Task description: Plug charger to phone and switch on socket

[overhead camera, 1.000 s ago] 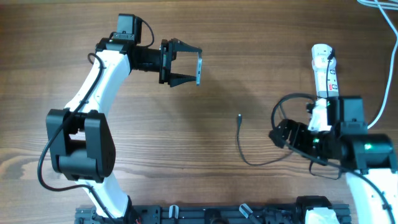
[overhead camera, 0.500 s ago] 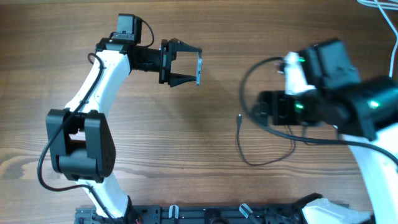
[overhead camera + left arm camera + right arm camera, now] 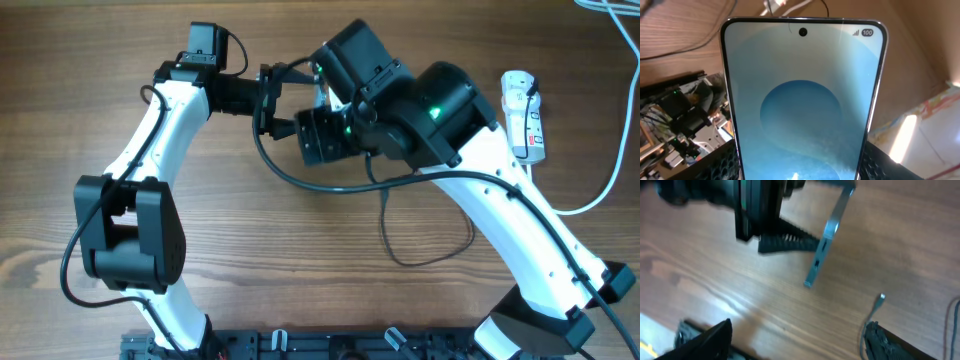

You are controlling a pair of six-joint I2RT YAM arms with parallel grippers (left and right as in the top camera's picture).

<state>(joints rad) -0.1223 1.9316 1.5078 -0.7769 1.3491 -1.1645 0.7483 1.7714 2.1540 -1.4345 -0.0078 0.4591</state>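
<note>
My left gripper [image 3: 800,167] is shut on the phone [image 3: 802,100], whose blue screen fills the left wrist view. The right wrist view shows the phone [image 3: 826,237] edge-on, held above the table by the left gripper [image 3: 790,237]. My right gripper [image 3: 797,342] is open and empty, just in front of the phone. The charger's tip [image 3: 881,297] lies on the wood by the right finger. Its thin black cable [image 3: 384,225] curves across the table. In the overhead view the right arm [image 3: 420,110] covers the phone. The white socket [image 3: 522,115] lies at the far right.
The socket's thick white lead [image 3: 610,190] loops along the right edge. A thick black robot cable [image 3: 330,185] hangs under the right arm. A black rail [image 3: 300,345] runs along the front edge, and the left arm's base [image 3: 130,240] stands at the left.
The right arm swung from the lower right, past the socket, up and left across the table, and is now over the left gripper and phone. The left arm and phone stayed put.
</note>
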